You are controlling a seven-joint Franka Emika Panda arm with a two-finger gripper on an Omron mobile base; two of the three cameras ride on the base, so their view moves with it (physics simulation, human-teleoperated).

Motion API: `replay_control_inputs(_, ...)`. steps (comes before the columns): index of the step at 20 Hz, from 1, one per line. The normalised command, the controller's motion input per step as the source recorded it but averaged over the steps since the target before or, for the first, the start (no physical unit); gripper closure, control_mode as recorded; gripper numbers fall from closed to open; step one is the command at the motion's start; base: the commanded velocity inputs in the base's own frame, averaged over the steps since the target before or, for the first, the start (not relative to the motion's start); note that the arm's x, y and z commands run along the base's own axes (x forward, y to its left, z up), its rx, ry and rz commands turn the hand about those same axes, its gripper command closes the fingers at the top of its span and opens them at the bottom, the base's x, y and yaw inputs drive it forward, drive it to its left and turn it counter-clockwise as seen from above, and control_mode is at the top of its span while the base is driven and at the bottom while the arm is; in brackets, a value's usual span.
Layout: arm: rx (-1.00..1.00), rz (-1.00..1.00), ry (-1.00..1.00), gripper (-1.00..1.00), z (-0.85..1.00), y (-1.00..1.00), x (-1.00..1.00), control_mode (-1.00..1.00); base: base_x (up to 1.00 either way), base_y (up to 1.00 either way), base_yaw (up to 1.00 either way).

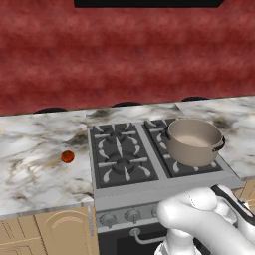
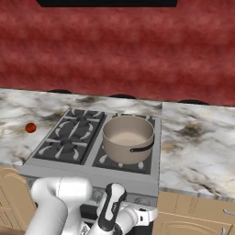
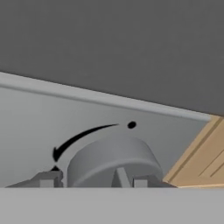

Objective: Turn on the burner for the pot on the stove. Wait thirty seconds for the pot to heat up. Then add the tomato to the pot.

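Left base view shows the grey steel stove (image 1: 124, 194) with its dark grated top, the wide grey-tan pot (image 1: 194, 142) with a pale inside on its right front grate, and the small glossy red tomato (image 1: 67, 157) on the marble counter (image 1: 30, 174) to the left. Hand view shows the gripper (image 3: 94, 180) with its fingertips on either side of a round grey knob (image 3: 111, 162); whether they clamp it I cannot tell.

A: Where does the pot (image 1: 193, 142) stand?
B: Upright on the stove (image 1: 149, 172), over the right-hand grates; wide, grey-tan, pale and empty inside, a dark handle on its near-right side.
A: The burner under it?
B: Hidden by the pot; no flame can be made out.
A: And the tomato (image 1: 67, 157)?
B: A small glossy red-orange ball on the marble counter left of the stove, well apart from the pot.
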Motion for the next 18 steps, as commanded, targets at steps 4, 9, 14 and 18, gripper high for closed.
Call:
replay_control_inputs(4, -0.05, 0.80, -0.50, 1.00, -0.53, -0.53, -0.15, -1.00, 0.00, 0.00, 0.00)
replay_control_inputs(9, -0.06, 0.86, -0.40, 1.00, -0.53, -0.46, -0.12, -1.00, 0.00, 0.00, 0.00)
replay_control_inputs(14, -0.07, 0.91, -0.25, 1.00, -0.57, -0.33, -0.17, -1.00, 0.00, 0.00, 0.00)
replay_control_inputs(18, -0.09, 0.59, -0.04, 1.00, -0.96, -0.56, -0.96, -1.00, 0.00, 0.00, 0.00)
